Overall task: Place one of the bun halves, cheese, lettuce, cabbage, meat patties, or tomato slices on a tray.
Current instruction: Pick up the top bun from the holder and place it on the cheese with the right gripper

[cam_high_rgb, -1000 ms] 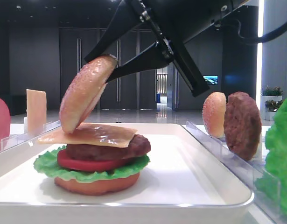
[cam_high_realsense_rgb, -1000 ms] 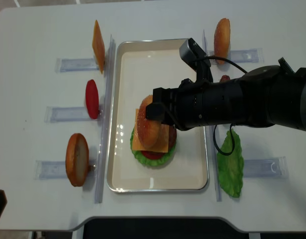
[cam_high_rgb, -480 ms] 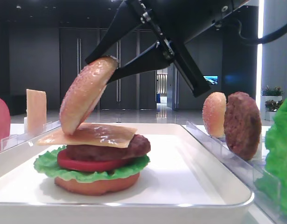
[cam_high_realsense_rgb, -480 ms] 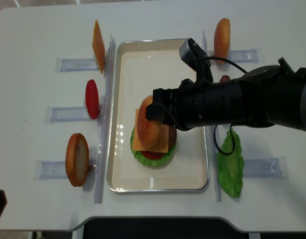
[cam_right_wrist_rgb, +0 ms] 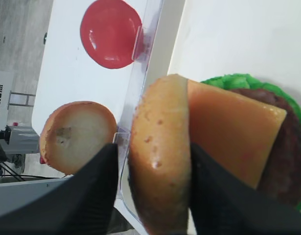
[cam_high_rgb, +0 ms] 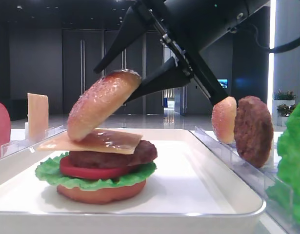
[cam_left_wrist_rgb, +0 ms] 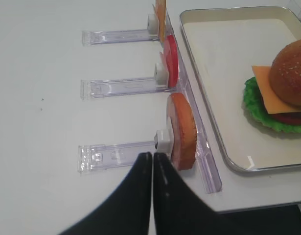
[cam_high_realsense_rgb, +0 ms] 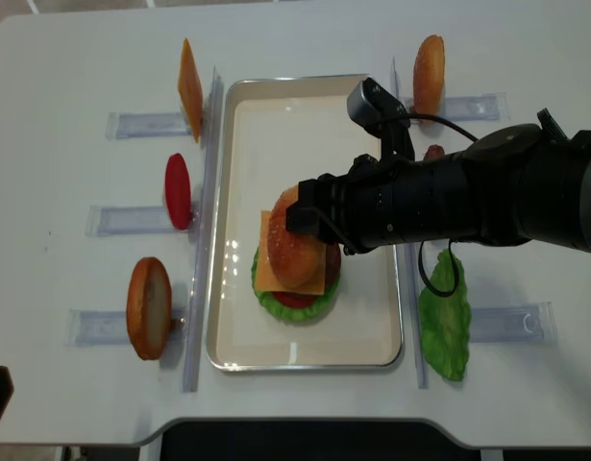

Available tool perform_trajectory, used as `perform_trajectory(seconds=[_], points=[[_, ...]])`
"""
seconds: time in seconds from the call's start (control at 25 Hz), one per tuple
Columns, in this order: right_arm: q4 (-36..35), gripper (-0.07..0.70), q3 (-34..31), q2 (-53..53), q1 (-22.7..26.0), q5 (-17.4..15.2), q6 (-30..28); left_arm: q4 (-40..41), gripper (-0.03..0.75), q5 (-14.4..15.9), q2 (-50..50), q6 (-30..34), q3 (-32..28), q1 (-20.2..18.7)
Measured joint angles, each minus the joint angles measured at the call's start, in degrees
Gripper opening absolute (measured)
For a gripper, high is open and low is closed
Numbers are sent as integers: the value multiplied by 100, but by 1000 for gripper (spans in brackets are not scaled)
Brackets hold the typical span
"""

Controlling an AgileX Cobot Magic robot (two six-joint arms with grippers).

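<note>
The sesame-speckled bun half (cam_high_rgb: 101,103) lies tilted with its lower edge on the cheese (cam_high_rgb: 98,140) of a stack: meat patty (cam_high_rgb: 140,151), tomato slice (cam_high_rgb: 86,170), lettuce (cam_high_rgb: 52,173) and a flat bottom bun. The stack stands on the white tray (cam_high_rgb: 189,195). My right gripper (cam_high_rgb: 113,84) is open around the bun half (cam_right_wrist_rgb: 160,161). In the right wrist view a gap shows between the left finger (cam_right_wrist_rgb: 91,191) and the crust. My left gripper (cam_left_wrist_rgb: 152,155) is shut on nothing, high over the table beside the left racks.
Clear racks flank the tray (cam_high_realsense_rgb: 372,106). On the left stand a cheese slice (cam_high_realsense_rgb: 189,77), a tomato slice (cam_high_realsense_rgb: 178,190) and a flat bun (cam_high_realsense_rgb: 149,307). On the right are a pale bun (cam_high_realsense_rgb: 429,65), a patty (cam_high_rgb: 252,130) and a lettuce leaf (cam_high_realsense_rgb: 445,322).
The right gripper's jaws have parted. The bun half has tipped from nearly upright to a flatter lean over the cheese. The left gripper has not moved.
</note>
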State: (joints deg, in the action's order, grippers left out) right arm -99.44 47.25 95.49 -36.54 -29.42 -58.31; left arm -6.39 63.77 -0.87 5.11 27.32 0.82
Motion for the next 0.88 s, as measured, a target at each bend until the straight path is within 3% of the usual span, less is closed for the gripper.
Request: perform_trajectory(seconds=[0.24, 0.52, 0.88], points=[[97, 372, 0, 0, 0, 132, 0, 0, 0, 0, 0, 0, 0, 0], [143, 470, 0, 0, -288, 620, 0, 0, 0, 0, 0, 0, 0, 0], [234, 486, 0, 0, -392, 994, 0, 0, 0, 0, 0, 0, 0, 0]])
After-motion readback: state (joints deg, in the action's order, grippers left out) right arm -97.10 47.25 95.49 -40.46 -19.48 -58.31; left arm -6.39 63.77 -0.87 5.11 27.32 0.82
